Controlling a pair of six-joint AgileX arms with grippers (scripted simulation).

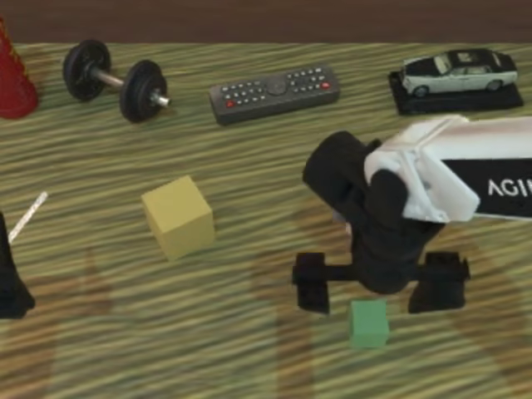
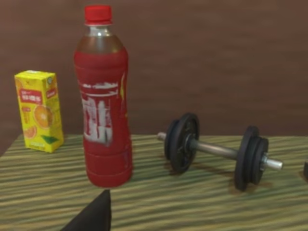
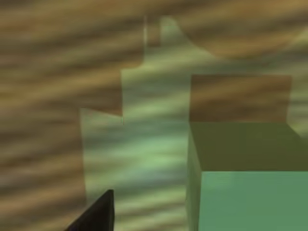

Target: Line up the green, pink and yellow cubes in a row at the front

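Green cube (image 1: 369,322) on table just before right hand (image 1: 381,283), fingers spread wide, empty

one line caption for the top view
Right claw open above the green cube; yellow cube waits to its left.

Green cube (image 1: 368,322), yellow cube (image 1: 178,217) — plain, matte. Table (image 1: 249,349) — streaked woven-looking grain. Dumbbell (image 1: 116,80): dark plates, shiny metal bar. Bottle (image 2: 103,101): glossy plastic. Juice carton (image 2: 39,110): printed paper.
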